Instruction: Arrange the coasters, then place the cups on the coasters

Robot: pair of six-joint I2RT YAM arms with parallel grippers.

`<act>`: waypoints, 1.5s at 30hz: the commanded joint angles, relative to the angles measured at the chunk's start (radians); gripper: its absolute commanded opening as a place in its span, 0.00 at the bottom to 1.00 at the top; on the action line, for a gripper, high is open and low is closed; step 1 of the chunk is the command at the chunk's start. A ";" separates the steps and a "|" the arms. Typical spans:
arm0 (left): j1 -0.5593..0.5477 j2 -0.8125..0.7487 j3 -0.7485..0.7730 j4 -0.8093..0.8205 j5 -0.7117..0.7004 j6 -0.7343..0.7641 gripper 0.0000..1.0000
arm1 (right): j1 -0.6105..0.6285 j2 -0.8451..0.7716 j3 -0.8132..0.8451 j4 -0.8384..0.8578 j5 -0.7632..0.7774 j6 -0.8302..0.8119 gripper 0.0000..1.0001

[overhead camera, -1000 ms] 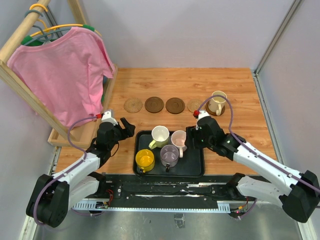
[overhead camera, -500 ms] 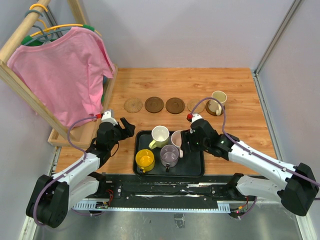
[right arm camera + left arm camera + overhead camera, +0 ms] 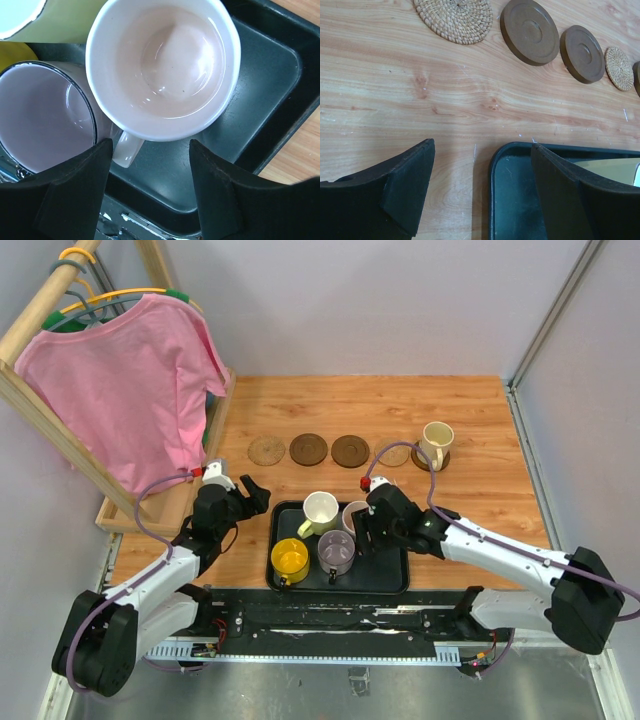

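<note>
Right gripper (image 3: pixel 150 150), jaws apart above the pink cup (image 3: pixel 165 65) on the tray (image 3: pixel 265 95), may knock the purple cup (image 3: pixel 40 120) just beside it.

The right gripper (image 3: pixel 150 152) has swung left, away from the pale yellow-cream handled mug (image 3: pixel 436 443) on its round dark brown coaster (image 3: pixel 441 463). It now hangs over the black rectangular tray (image 3: pixel 272 95), jaws apart beside the pale pink ceramic mug (image 3: pixel 162 70).

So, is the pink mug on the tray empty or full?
Empty. The right wrist view looks down into the pink mug, upright on the tray, showing only its bare bottom.
</note>
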 commanded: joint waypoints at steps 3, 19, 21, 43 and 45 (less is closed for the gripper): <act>-0.005 -0.014 -0.008 0.023 0.007 -0.003 0.81 | 0.019 0.036 -0.013 0.009 0.019 0.010 0.63; -0.004 0.008 -0.013 0.048 0.023 -0.016 0.81 | 0.019 -0.008 -0.041 -0.104 0.127 0.044 0.56; -0.005 0.011 -0.014 0.051 0.023 -0.016 0.81 | 0.019 -0.002 -0.044 -0.085 0.108 0.037 0.56; -0.005 0.025 -0.023 0.060 0.013 -0.013 0.81 | 0.021 0.100 -0.027 0.039 0.070 0.014 0.47; -0.004 0.028 -0.023 0.063 0.013 -0.013 0.81 | 0.021 0.101 -0.027 0.046 0.076 0.016 0.46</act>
